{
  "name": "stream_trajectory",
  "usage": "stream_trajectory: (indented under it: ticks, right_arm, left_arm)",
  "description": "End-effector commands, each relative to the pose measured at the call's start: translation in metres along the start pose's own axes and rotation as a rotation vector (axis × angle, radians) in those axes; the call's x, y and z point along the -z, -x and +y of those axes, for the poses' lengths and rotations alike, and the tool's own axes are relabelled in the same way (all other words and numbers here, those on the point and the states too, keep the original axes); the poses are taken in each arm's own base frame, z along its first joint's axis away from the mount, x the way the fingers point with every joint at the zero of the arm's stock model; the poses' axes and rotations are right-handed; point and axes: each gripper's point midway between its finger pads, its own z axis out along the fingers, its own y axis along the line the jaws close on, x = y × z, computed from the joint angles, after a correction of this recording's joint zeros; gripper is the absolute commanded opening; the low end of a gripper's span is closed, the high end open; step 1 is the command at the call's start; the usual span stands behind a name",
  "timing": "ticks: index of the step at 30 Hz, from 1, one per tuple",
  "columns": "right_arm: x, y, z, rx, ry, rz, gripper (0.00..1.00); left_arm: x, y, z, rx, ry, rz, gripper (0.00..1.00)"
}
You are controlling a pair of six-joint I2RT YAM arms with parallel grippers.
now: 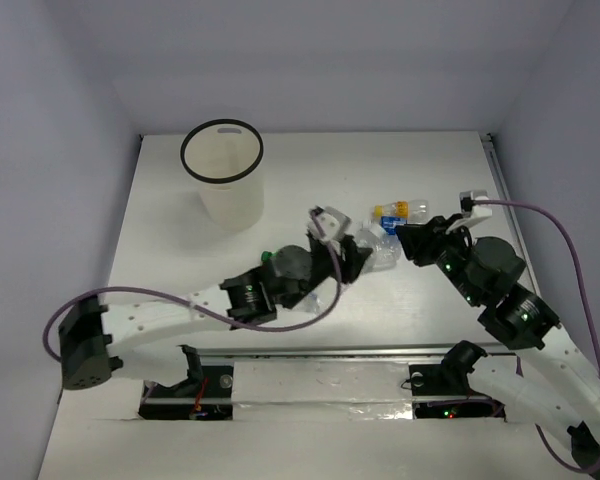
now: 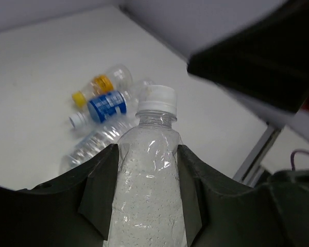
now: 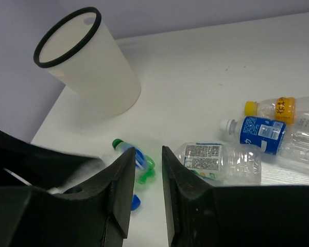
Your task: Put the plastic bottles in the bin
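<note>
Clear white-capped plastic bottle (image 2: pixel 147 185) is sitting clamped in your left gripper (image 2: pixel 148 152), right of the tall translucent white bin (image 1: pixel 230 205); your right gripper (image 3: pixel 147 152) is hanging slightly open, empty.

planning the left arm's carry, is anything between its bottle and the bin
Nothing visible does. The left gripper is shut on the clear bottle, and only bare table lies between it and the bin at the far left.
</note>
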Motion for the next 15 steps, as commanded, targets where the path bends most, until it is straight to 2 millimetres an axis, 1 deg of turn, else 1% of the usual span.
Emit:
stream_trajectory:
  ticks: [1,2,3,4,5,6,7,8,9,10,11,12,13,14,15]
  right_arm:
    - [-0.015,-0.004,0.016,0.029,0.073,0.019,0.33]
    - [-0.027,-0.022,0.025,0.052,0.118,0.086,0.33]
    - [-0.034,-0.032,0.028,0.079,0.138,0.125,0.33]
    - [-0.04,-0.044,0.031,0.094,0.156,0.17,0.33]
    - [-0.046,-0.057,0.036,0.108,0.189,0.22,0.33]
    - [-0.06,-0.076,0.032,0.125,0.173,0.279,0.32]
    - [-0.066,-0.082,0.033,0.127,0.178,0.296,0.3]
    - [-0.068,-0.088,0.04,0.123,0.216,0.316,0.28]
    - [-0.076,-0.095,0.042,0.112,0.221,0.328,0.26]
    - [-0.078,-0.094,0.051,0.095,0.264,0.321,0.24]
    - [-0.077,-0.098,0.051,0.094,0.273,0.336,0.24]
    - [-0.079,-0.096,0.054,0.086,0.283,0.323,0.23]
    - [-0.081,-0.098,0.054,0.083,0.282,0.328,0.23]
    - [-0.081,-0.098,0.054,0.086,0.282,0.325,0.23]
    - [-0.082,-0.099,0.052,0.089,0.275,0.323,0.23]
  left_arm:
    - [0.026,0.074,0.049,0.105,0.129,-0.227,0.21]
    - [0.034,0.088,0.059,0.123,0.148,-0.268,0.21]
    - [0.04,0.101,0.069,0.138,0.169,-0.308,0.21]
    - [0.054,0.121,0.077,0.161,0.185,-0.367,0.21]
    - [0.062,0.135,0.095,0.171,0.233,-0.415,0.22]
    - [0.068,0.145,0.105,0.172,0.257,-0.451,0.22]
    - [0.077,0.161,0.113,0.182,0.274,-0.505,0.23]
    - [0.082,0.174,0.122,0.185,0.304,-0.541,0.23]
    - [0.089,0.186,0.145,0.178,0.379,-0.578,0.23]
    - [0.097,0.203,0.171,0.179,0.47,-0.618,0.23]
    - [0.097,0.208,0.171,0.184,0.467,-0.628,0.23]
    - [0.102,0.22,0.193,0.177,0.515,-0.665,0.23]
    - [0.098,0.225,0.205,0.174,0.537,-0.68,0.23]
    - [0.099,0.243,0.209,0.165,0.527,-0.714,0.23]
    - [0.1,0.253,0.218,0.162,0.537,-0.731,0.23]
